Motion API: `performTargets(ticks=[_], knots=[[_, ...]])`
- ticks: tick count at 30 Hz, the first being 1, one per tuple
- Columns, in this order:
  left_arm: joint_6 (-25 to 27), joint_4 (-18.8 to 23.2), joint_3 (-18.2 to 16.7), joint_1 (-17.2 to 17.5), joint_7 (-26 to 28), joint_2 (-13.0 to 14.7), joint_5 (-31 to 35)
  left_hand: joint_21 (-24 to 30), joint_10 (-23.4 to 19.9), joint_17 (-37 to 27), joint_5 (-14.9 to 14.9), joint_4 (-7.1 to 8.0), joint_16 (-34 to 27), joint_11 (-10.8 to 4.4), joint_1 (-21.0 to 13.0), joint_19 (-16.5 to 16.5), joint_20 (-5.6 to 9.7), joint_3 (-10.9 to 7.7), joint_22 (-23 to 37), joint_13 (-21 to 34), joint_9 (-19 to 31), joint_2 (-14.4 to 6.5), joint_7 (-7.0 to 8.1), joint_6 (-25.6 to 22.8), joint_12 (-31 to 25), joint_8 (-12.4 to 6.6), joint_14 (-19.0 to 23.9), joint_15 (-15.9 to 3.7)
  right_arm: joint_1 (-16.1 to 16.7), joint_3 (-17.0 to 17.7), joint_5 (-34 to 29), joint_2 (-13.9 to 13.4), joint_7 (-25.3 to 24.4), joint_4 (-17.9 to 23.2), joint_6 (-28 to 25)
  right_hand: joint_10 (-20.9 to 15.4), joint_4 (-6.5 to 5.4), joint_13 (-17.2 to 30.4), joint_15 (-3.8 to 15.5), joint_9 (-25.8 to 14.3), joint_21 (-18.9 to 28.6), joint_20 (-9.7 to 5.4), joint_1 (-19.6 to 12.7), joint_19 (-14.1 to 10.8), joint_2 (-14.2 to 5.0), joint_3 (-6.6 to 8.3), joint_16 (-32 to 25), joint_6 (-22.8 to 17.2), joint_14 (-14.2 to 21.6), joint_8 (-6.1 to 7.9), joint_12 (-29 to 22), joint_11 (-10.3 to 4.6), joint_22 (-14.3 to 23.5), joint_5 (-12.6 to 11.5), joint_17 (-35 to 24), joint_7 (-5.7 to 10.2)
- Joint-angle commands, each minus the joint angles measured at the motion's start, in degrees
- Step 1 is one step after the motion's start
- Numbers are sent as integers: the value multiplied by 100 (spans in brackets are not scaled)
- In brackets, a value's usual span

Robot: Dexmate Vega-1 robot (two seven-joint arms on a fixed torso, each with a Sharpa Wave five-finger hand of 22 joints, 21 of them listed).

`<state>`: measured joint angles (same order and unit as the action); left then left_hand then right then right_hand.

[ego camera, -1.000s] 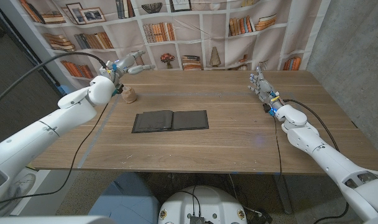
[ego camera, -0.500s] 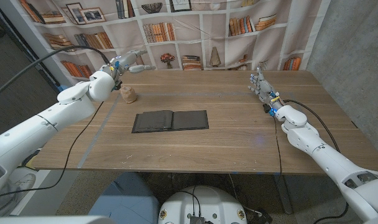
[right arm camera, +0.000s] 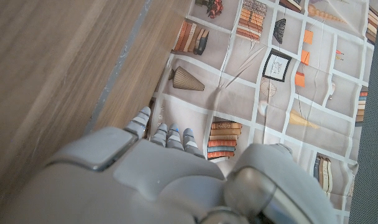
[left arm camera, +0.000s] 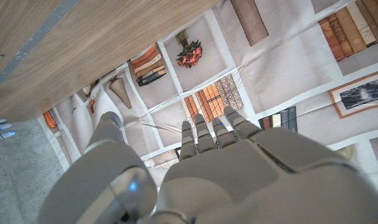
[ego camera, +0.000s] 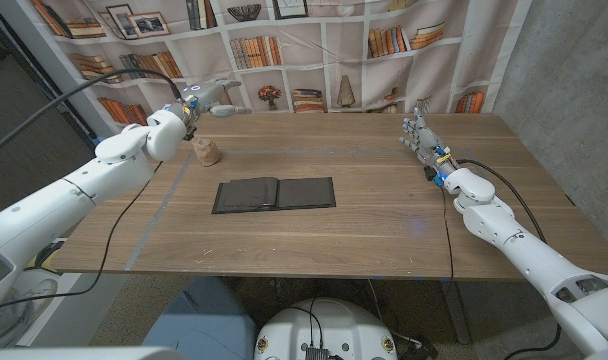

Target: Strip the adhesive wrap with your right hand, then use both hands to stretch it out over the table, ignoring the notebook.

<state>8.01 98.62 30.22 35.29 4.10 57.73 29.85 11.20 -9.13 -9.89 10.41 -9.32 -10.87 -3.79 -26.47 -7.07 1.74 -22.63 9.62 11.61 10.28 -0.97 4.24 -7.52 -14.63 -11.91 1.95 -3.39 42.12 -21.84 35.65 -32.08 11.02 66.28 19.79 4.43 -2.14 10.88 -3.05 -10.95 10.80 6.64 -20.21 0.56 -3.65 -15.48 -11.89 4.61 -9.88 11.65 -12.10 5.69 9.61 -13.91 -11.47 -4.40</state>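
Tan adhesive wrap roll [ego camera: 208, 153] upright on table [ego camera: 384, 215], both robot hands spread, empty.

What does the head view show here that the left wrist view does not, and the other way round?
Head view alone: the open dark notebook mid-table, a tan roll of wrap near the far left corner, and the right hand held above the table's far right, fingers apart. Left wrist view alone: the palm side of the left hand close up, fingers extended toward the bookshelf backdrop. Both: the wooden table, that backdrop, and the left hand, holding nothing.
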Motion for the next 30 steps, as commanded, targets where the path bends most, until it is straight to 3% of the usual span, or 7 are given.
performTargets(ticks=[1, 12, 15, 18, 23, 27, 30], knots=[[-215, -152, 215, -267, -272, 14, 635, -31, -1, -12, 66, -32, 26, -36, -176, 10, -3, -98, 5, 11, 15, -65, 28, -56, 21, -26, -54, -62, -3, -2, 7, -67, 64, 39, -82, -12, -2, 21, 29, -5, -6, 12, -45, 15, -53, 34, 13, -14, -200, -15, 20, 23, 13, 22, -3, -5], [-543, -194, 299, -497, -648, 67, 1043, -40, 7, -11, 61, -56, 31, -60, -232, 16, -9, -93, 3, 12, 15, 1, 51, -39, 34, -2, -58, -68, 24, 17, 15, -116, 85, 81, -87, -6, 6, 21, 33, -6, -9, 18, -58, 24, -60, 41, 17, -8, -204, -19, 25, 24, 13, 24, -1, -6], [-592, -189, 310, -527, -663, 69, 1178, -48, 15, -10, 60, -60, 33, -83, -263, 30, -135, -88, 5, 14, 16, 39, 65, -35, 44, 11, -59, -67, 24, 20, 3, -116, 84, 75, -56, -8, 8, 21, 35, -7, -9, 22, -61, 26, -61, 43, 18, -12, -204, -17, 26, 25, 13, 25, -1, -6], [-665, -209, 321, -566, -727, 64, 1250, -48, 20, -10, 60, -61, 31, -113, -285, 31, -149, -87, 6, 15, 17, 57, 85, -53, 50, 10, -51, -97, -12, 1, -62, -94, 133, -14, 98, -14, 11, 21, 46, -7, -6, 23, -63, 22, -60, 43, 19, -16, -207, -17, 24, 20, 13, 26, -1, 3], [-741, -211, 318, -603, -802, 64, 1356, -42, 7, -10, 62, -64, 15, -136, -316, 14, -172, -90, 7, 16, 19, 74, 79, -67, 49, 12, -6, -110, -9, -10, -141, -75, 55, -21, 189, -155, 19, 20, 287, -3, 7, -121, -41, -7, 1, 11, 13, -133, -177, 15, -18, -102, 14, 41, 1, 85], [-880, -221, 351, -683, -888, 78, 1480, -36, 1, -9, 70, -71, 13, -156, -364, -5, -173, -106, 7, 16, 20, 71, 83, -75, 51, 14, 11, -112, -6, -17, -144, -83, 64, -9, 181, -156, 21, 20, 300, -3, 11, -150, -39, -23, 10, 7, 14, -148, -173, 17, -14, -113, 13, 43, 3, 99], [-974, -218, 387, -747, -932, 72, 1622, -38, -1, -9, 76, -74, 17, -159, -394, -4, -175, -117, 8, 17, 20, 67, 86, -74, 53, 17, 4, -119, 1, -63, -309, -152, -64, 81, 148, -146, 25, 20, 235, -2, -8, -80, -35, 23, 23, 1, 23, -153, -188, 9, -1, -139, 13, 45, 5, 293]])
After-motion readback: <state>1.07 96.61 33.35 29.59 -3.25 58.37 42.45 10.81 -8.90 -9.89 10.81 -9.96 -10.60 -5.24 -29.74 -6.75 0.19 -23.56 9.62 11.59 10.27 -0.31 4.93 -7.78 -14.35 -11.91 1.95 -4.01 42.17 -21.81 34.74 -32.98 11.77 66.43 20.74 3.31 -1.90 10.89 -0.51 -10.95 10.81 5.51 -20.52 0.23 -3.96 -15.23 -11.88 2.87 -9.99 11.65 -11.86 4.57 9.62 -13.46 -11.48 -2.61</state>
